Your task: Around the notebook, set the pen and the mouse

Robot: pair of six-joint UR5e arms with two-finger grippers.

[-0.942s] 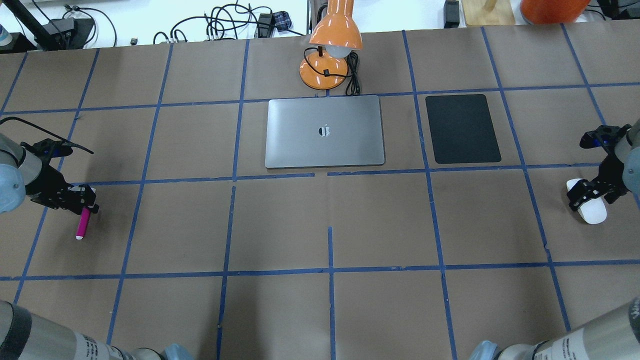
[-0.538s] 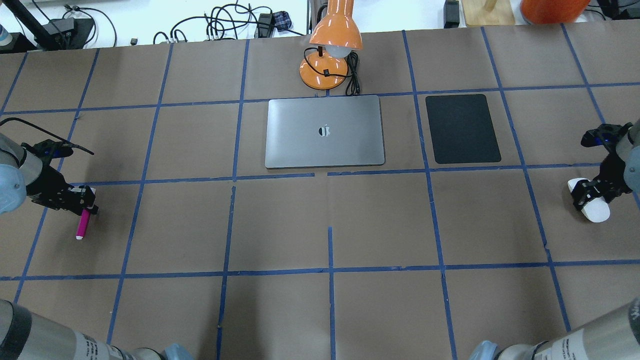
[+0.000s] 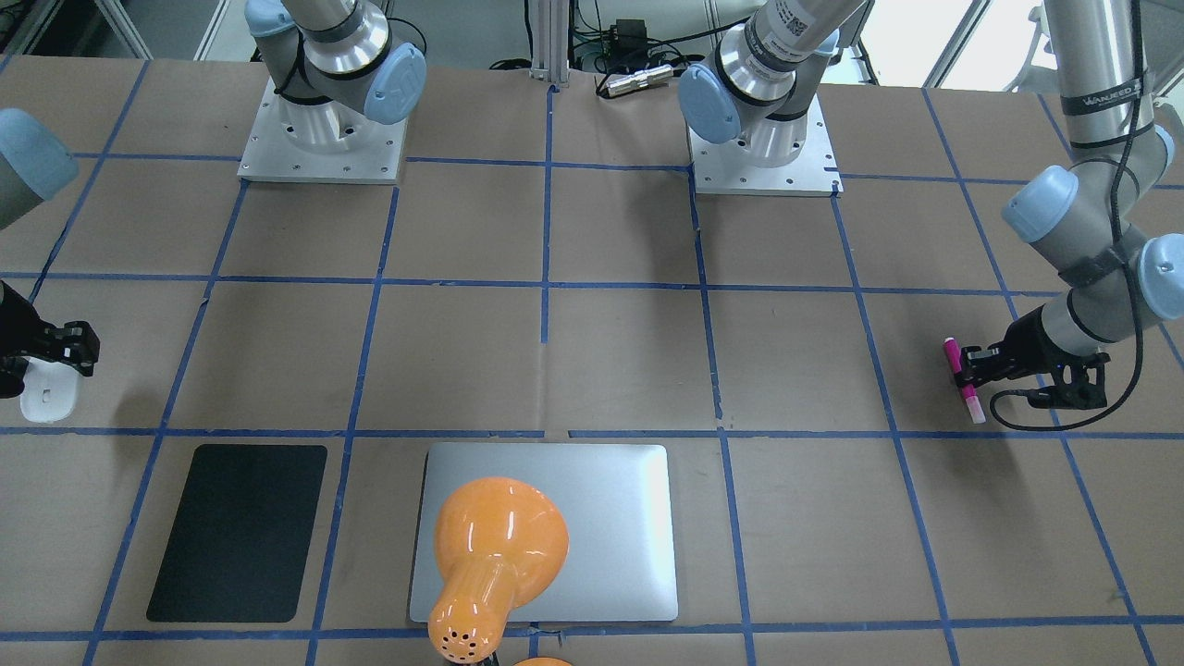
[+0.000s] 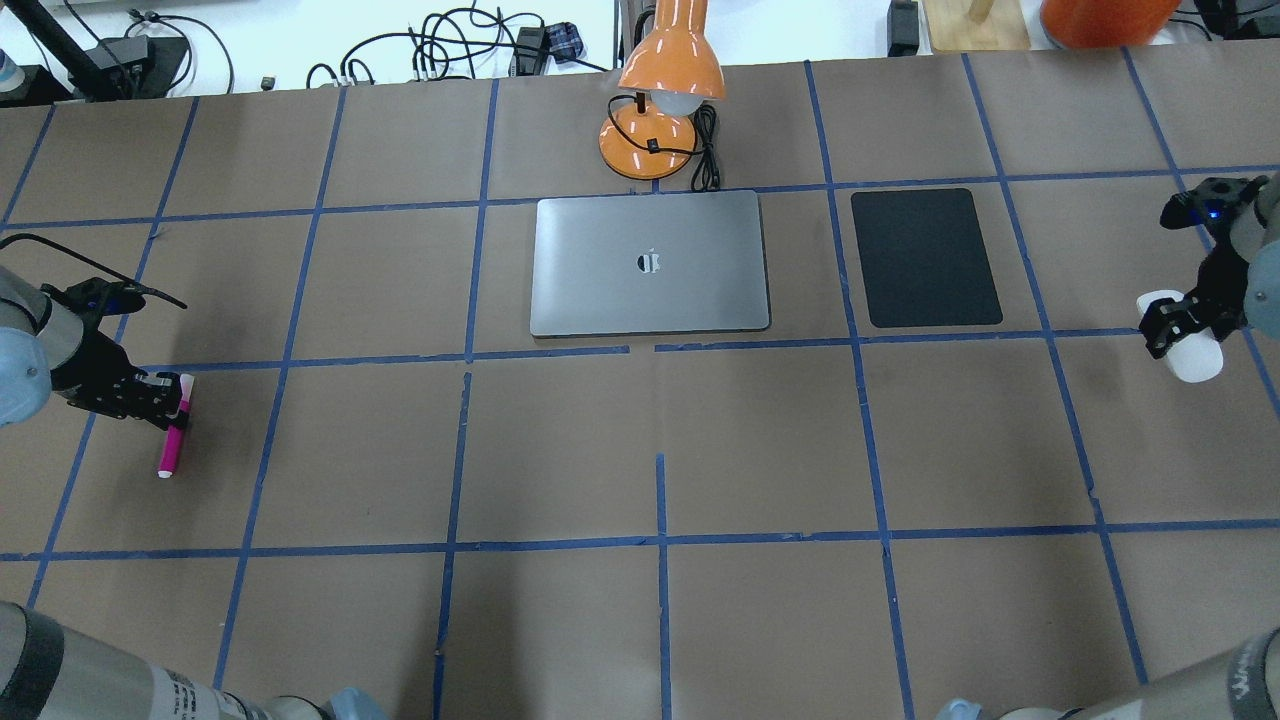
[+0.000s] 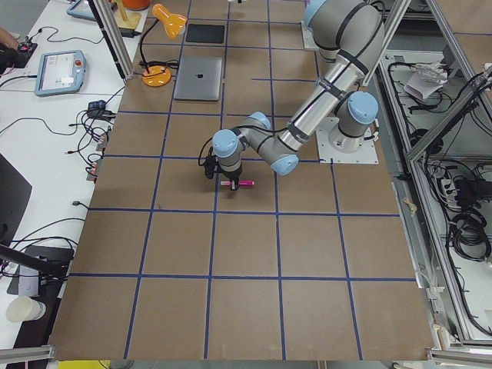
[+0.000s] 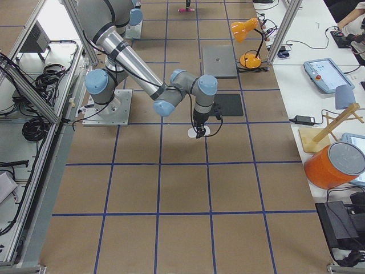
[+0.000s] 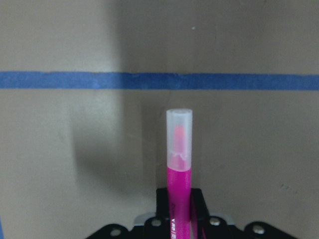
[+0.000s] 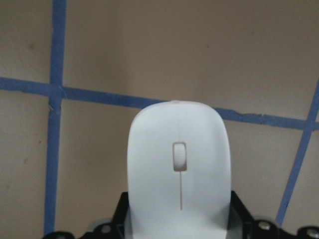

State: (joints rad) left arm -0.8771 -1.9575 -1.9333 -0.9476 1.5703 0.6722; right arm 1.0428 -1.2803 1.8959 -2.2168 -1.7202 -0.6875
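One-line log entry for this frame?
left gripper: shut on pen | right gripper: shut on mouse | both far out to the sides of notebook | placement: not yet done

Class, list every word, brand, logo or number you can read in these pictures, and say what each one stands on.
"WANJEED", only just legible: on the black strap around the left arm.
A maker's logo, no words: on the notebook lid.
Print on the pen barrel: too blurred to read.
Printed label on the same arm near its base: too small to read.
The mouse: no lettering shows.
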